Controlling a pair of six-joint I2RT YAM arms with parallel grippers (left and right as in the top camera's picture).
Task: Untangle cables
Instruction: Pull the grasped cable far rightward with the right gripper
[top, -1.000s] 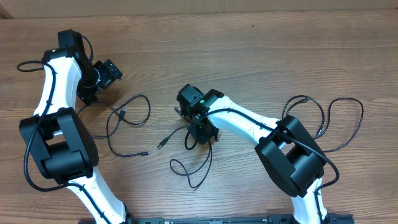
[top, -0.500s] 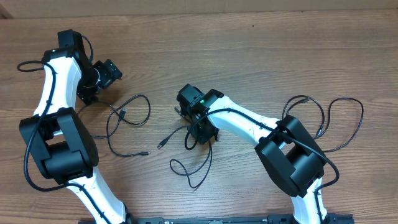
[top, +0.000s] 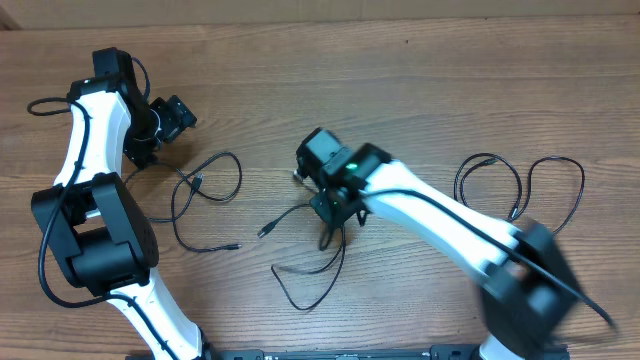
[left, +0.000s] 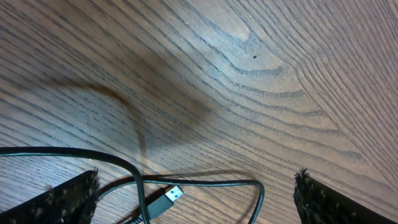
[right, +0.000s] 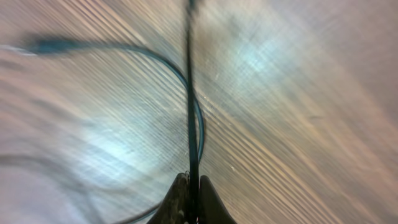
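black middle cable (right: 189, 93) clamped taut

the right fingers (right: 185, 186) are clenched on it, and the strand runs straight from their tips, probably to draw its loop free across the bench (top: 420, 80). the left fingers (top: 178, 115) stand released near the left cable (left: 165, 200), likely waiting to take it.

One cable (top: 240, 175) lies looped on the table (top: 420, 90) ahead of the left gripper (left: 196, 199), its plug (left: 166, 198) in line with the gap between the fingers (left: 68, 199). A second cable (right: 189, 93) runs out from between the right gripper's (right: 189, 186) closed fingers and loops near that hand. Other cables (top: 582, 185) lie well off to its right.
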